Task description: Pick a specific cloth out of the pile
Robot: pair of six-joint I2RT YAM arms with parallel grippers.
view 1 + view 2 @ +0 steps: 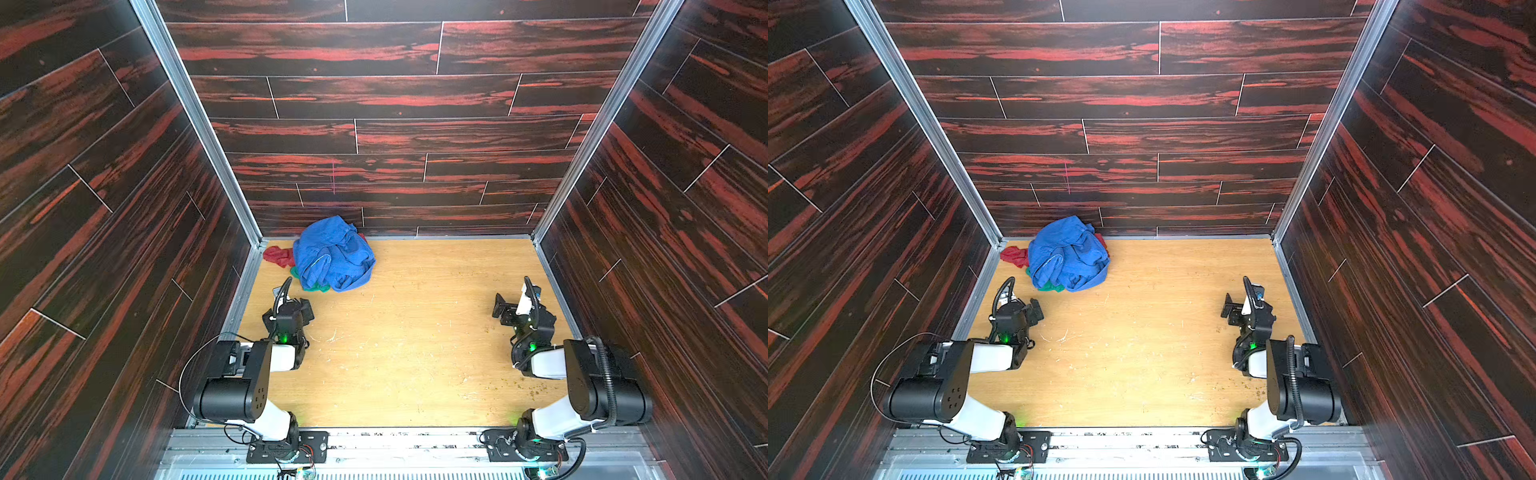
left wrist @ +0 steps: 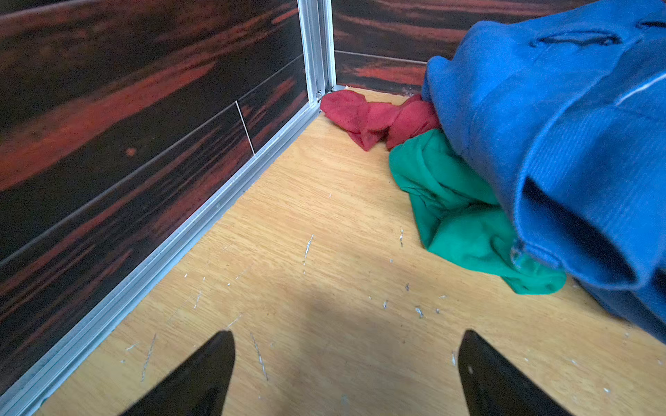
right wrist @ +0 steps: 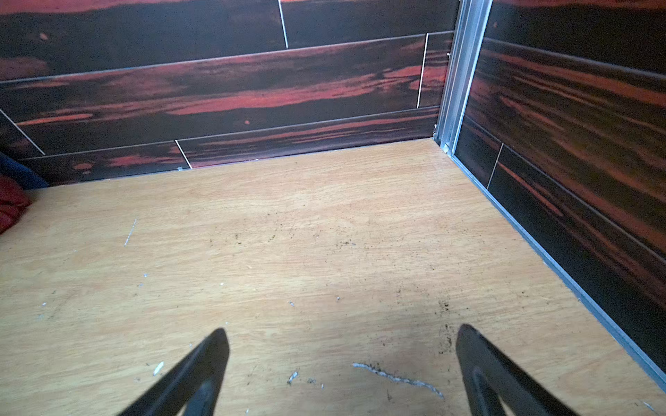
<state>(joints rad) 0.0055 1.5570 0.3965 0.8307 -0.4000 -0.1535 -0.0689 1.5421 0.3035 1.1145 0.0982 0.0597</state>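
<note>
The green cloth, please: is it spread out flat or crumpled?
Crumpled: the green cloth lies bunched in folds, partly tucked under the blue cloth, beside the red cloth.

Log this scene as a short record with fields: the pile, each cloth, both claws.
pile: far-left corner of the table, by the back wall
blue cloth: largest, on top, covers most of the heap
green cloth: under the blue one, an edge sticking out on the near side
red cloth: pokes out toward the left wall
left claw: open, empty, just short of the green cloth
right claw: open, empty, over bare table, far from the pile
</note>
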